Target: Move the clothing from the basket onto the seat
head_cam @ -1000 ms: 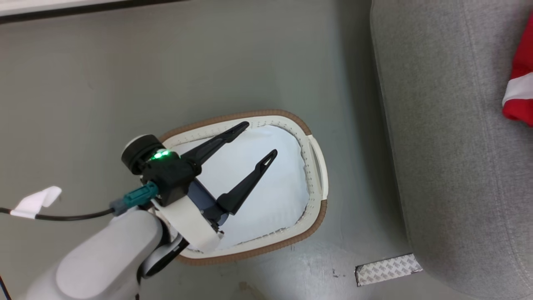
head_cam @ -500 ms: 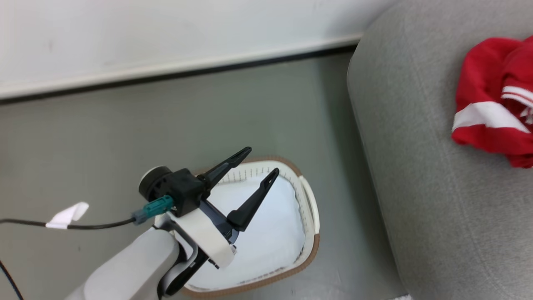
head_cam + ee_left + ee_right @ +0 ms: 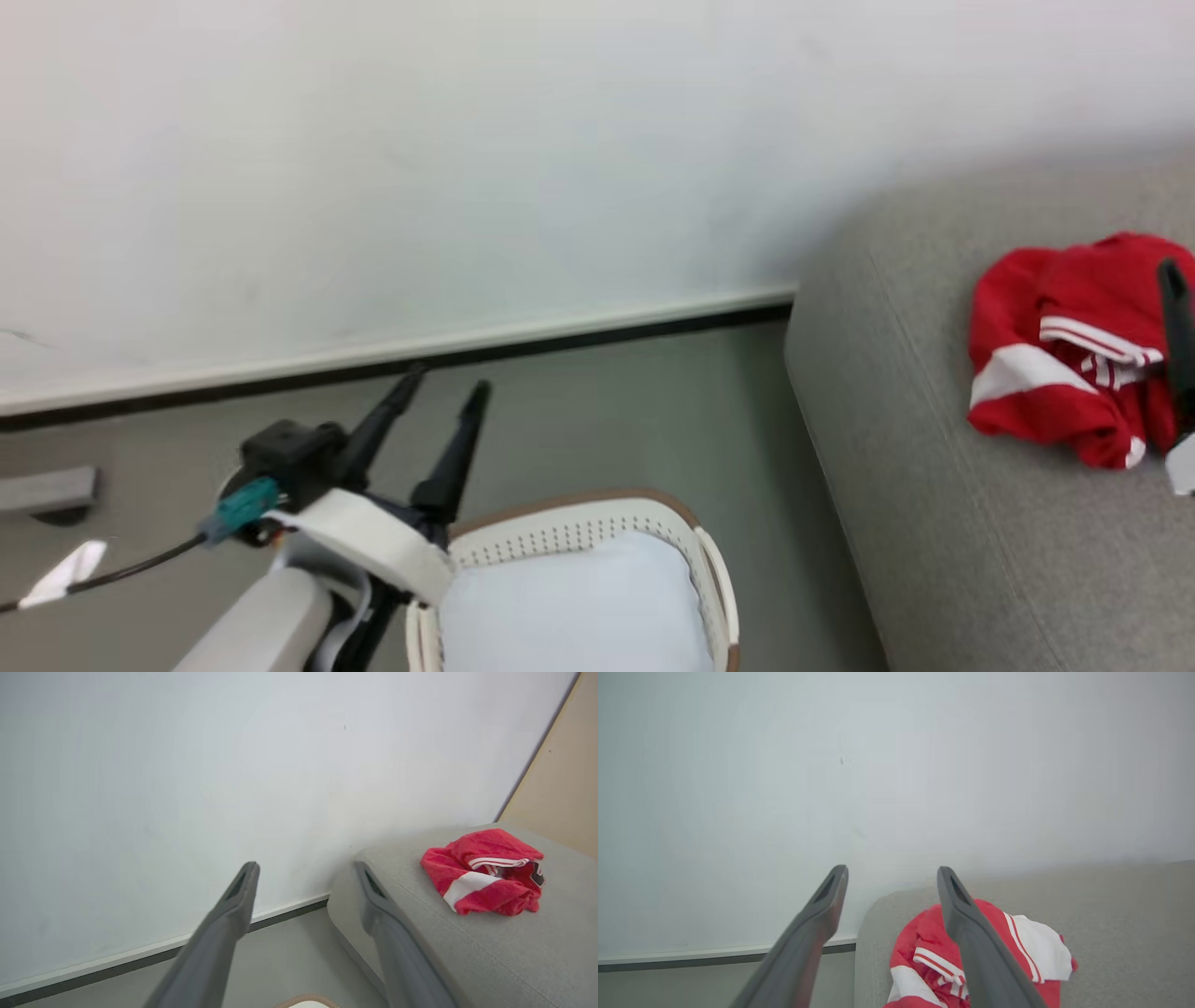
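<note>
The red clothing [image 3: 1055,373] with white stripes lies bunched on the grey seat [image 3: 934,485] at the right. The cream basket [image 3: 569,532] with its brown rim stands on the floor at the bottom middle, and a plain pale cloth [image 3: 569,607] covers its inside. My left gripper [image 3: 446,385] is open and empty, held left of the basket's far rim with its fingers toward the wall. In the left wrist view that gripper [image 3: 306,868] frames the wall and the floor, with the clothing [image 3: 481,882] off to the right. My right gripper [image 3: 892,872] is open and empty just above the clothing [image 3: 924,938]; one of its fingers [image 3: 1176,317] shows at the head view's right edge.
A white wall [image 3: 467,168] with a dark baseboard [image 3: 560,341] runs behind the grey-green floor [image 3: 607,411]. A black cable with a white tag [image 3: 65,574] trails at the lower left, near a low grey object [image 3: 47,490]. A beige wall [image 3: 560,784] stands behind the seat.
The head camera has tilted up, bringing the wall and more of the seat into view. My left gripper, still open, has come up from over the basket's inside to beside its far rim.
</note>
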Robot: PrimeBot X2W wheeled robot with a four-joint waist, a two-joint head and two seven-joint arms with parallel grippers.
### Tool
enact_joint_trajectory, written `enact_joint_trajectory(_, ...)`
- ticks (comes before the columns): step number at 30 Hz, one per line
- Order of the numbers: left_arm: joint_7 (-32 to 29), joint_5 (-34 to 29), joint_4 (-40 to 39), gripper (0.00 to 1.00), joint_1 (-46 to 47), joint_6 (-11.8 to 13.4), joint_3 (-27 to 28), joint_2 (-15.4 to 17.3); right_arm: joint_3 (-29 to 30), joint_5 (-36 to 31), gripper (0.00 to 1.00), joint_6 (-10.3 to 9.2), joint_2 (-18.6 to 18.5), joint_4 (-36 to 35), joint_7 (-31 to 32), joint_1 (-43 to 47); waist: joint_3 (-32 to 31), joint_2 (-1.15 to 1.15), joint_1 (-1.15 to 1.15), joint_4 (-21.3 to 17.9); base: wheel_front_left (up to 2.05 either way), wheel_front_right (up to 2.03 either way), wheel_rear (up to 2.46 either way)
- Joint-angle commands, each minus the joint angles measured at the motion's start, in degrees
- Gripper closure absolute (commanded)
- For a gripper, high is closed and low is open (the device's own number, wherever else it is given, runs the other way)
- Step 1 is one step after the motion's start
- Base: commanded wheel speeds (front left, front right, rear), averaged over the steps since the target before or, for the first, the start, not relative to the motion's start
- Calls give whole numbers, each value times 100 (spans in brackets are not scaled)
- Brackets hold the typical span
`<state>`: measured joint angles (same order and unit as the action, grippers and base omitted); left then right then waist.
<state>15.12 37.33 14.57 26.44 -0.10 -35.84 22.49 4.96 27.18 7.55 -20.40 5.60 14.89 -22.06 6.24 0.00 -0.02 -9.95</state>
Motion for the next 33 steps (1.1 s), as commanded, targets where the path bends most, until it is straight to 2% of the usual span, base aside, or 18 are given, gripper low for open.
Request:
enact_joint_trajectory(1,1,-35,36,0,-220,20,219,-22,-71,-14,0,-13,78,-35,-208,111,-371,0,2,251,0,0,0)
enact_joint_trajectory(6,3,-177,70,0,-725,53,1025,-116,-238,-81,0,-13,467,71,-901,314,-617,0,2,455,0,0,0)
enact_joint_trajectory(14,2,-771,16,0,-1526,84,2198,-322,-621,-242,0,-13,1048,405,-1961,944,-797,0,2,688,0,0,0)
enact_joint_trajectory(20,2,-1265,24,0,-1989,28,2830,-548,-1234,-189,0,-13,1124,796,-2674,1314,-885,0,2,773,0,0,0)
enact_joint_trajectory(25,3,-1632,81,0,-2184,-137,3100,-840,-1435,-270,0,-13,1161,1088,-2926,1518,-933,0,2,788,0,0,0)
enact_joint_trajectory(33,3,-2189,201,0,-2424,-317,3498,-1250,-1293,-801,0,-13,1378,1312,-3008,1651,-976,0,2,634,0,0,0)
